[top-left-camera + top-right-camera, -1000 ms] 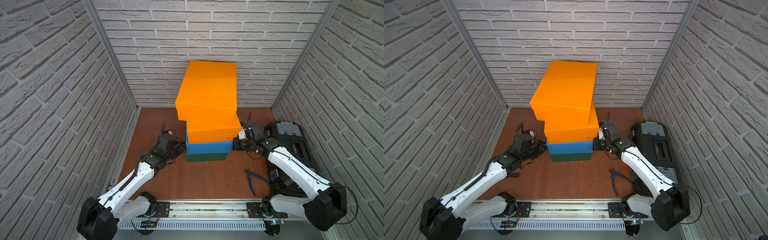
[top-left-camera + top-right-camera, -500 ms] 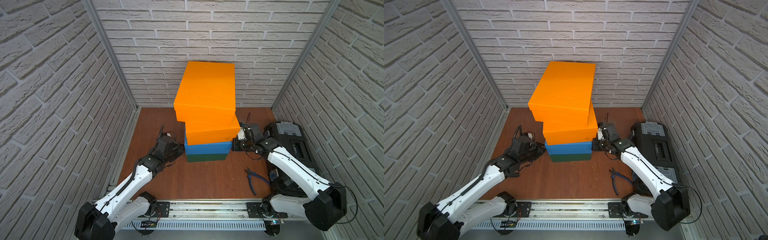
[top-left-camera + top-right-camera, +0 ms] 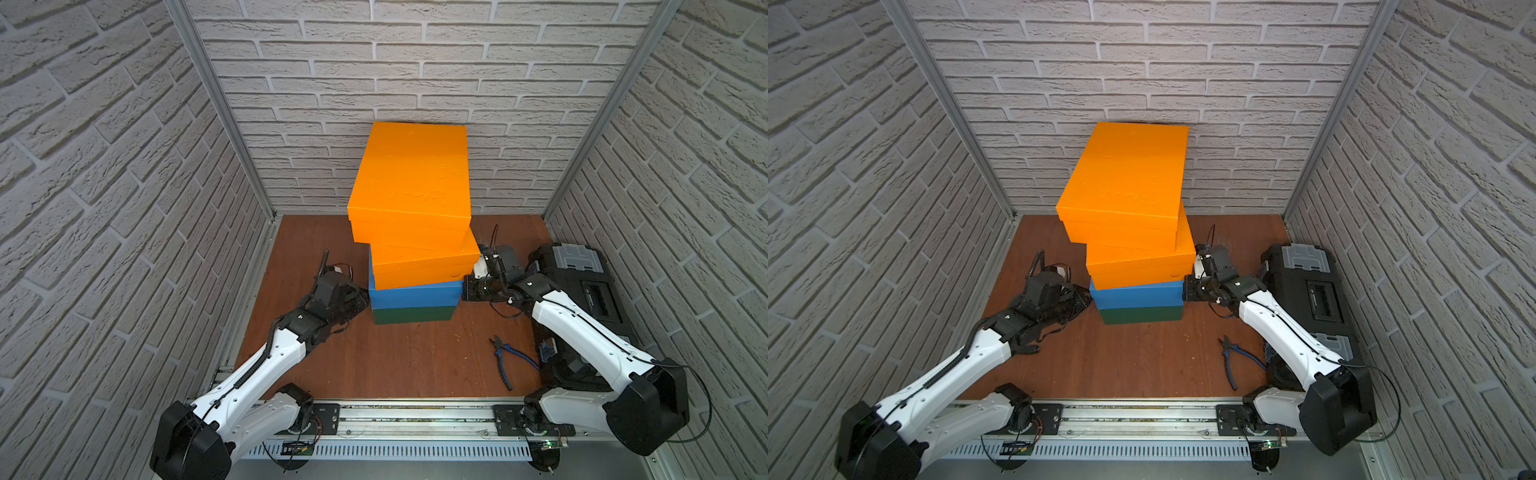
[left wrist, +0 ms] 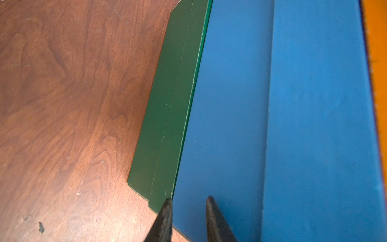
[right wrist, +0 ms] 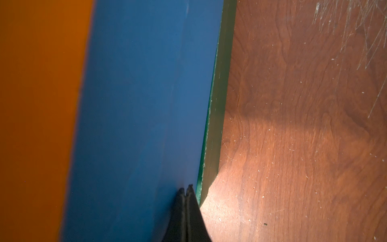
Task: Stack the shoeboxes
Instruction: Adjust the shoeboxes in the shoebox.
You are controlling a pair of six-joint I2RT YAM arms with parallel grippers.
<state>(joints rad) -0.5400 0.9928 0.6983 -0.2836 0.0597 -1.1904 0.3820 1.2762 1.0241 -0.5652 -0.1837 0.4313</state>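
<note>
**Squaring the stack from both sides**

My left tool [image 4: 188, 199], jaws slightly apart and empty, has its tips at the blue shoebox [image 4: 272, 104], just above the green shoebox [image 4: 167, 125] on the counter [image 3: 395, 357]. My right tool [image 5: 186, 187], shut on nothing, meets the blue box's opposite side. Above both tools, the lower orange shoebox [image 3: 424, 266] and upper orange shoebox [image 3: 411, 174] sit skewed. I judge that slow, equal pushes are safest.

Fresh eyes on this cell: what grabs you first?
The four-high stack mid-table by the back wall: dark green shoebox at the bottom, blue shoebox on it, then the lower orange shoebox and, askew on that, the top orange shoebox. Both arms flank it: the left gripper, fingers slightly apart, and the right gripper, fingers shut, each at a side of the blue shoebox. A black tool case and pliers lie on the robot's right.
</note>
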